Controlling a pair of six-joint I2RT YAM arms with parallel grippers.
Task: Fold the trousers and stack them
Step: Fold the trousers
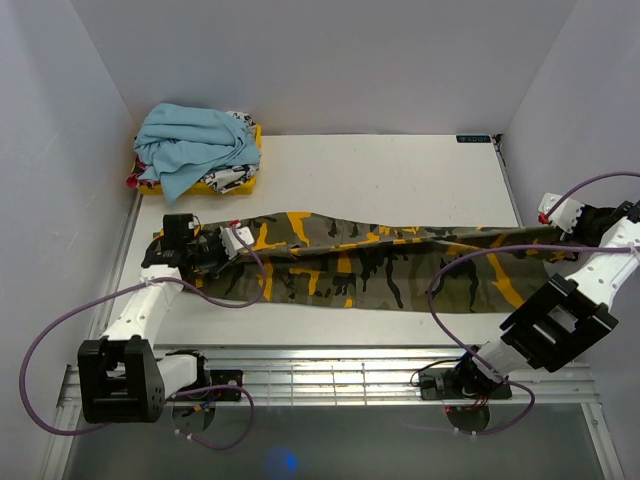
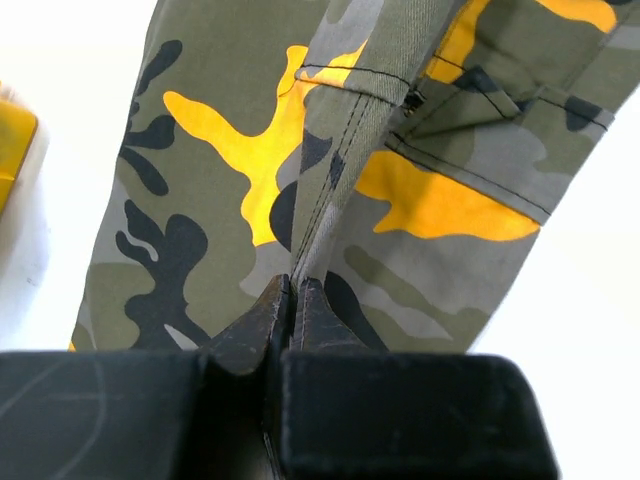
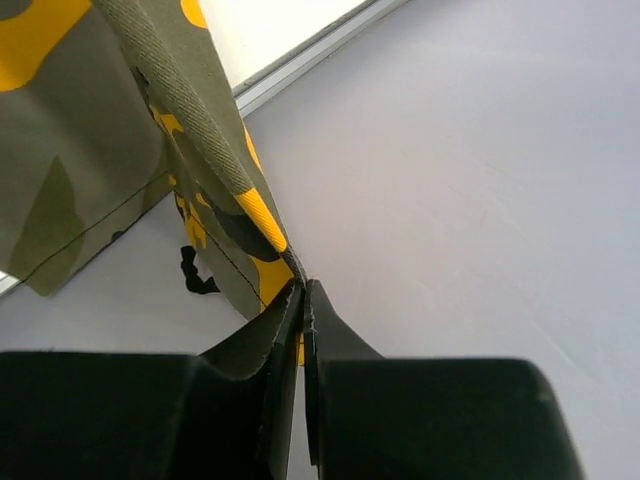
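The camouflage trousers [image 1: 380, 265] lie stretched left to right across the white table [image 1: 400, 170], olive with yellow-orange and black blotches. My left gripper [image 1: 225, 245] is at their left end. In the left wrist view it [image 2: 293, 285] is shut on a raised seam fold of the trousers [image 2: 230, 150]. My right gripper [image 1: 555, 235] is at their right end, past the table's right edge. The right wrist view shows it [image 3: 303, 285] shut on a hem corner of the trousers [image 3: 80, 150], which hang taut from it.
A crumpled light blue garment [image 1: 195, 140] sits on a black and white printed one [image 1: 225, 183] in a yellow bin at the back left corner. A metal rail frame [image 1: 330, 375] runs along the near edge. Grey walls enclose the table on three sides.
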